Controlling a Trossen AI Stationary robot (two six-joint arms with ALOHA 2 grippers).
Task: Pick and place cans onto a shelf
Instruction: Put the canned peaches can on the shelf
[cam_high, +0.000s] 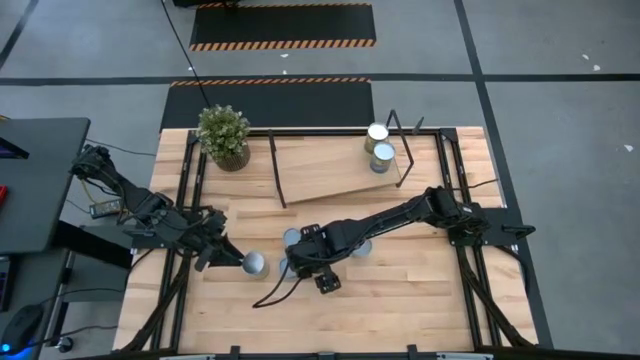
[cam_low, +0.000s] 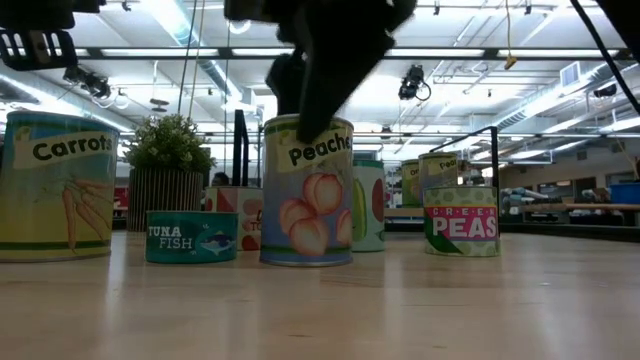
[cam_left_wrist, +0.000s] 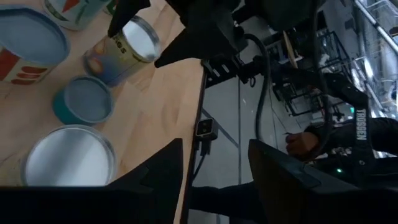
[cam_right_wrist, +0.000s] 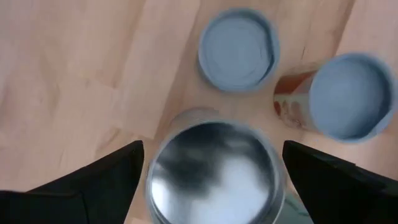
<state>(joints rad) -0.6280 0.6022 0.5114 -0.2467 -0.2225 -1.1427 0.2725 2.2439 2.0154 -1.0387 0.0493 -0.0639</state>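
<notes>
A Peaches can with a silvery top stands upright on the table near the middle. My right gripper is open and comes down over it, one finger on each side of its top; it also shows in the high view. My left gripper is open and empty at the table's left, beside the Carrots can. A flat tuna can and other cans stand around the Peaches can. The wooden shelf at the far side carries two cans. My right gripper's open fingers stand close on either side of the Peaches can's upper wall, coming from above and pointing down. I cannot tell whether they touch it. The can stands upright on the table.
A potted plant stands at the far left corner. A Peas can and a blue-topped can stand close to the Peaches can. The near third of the tabletop is bare wood. A person's hand shows beyond the table.
</notes>
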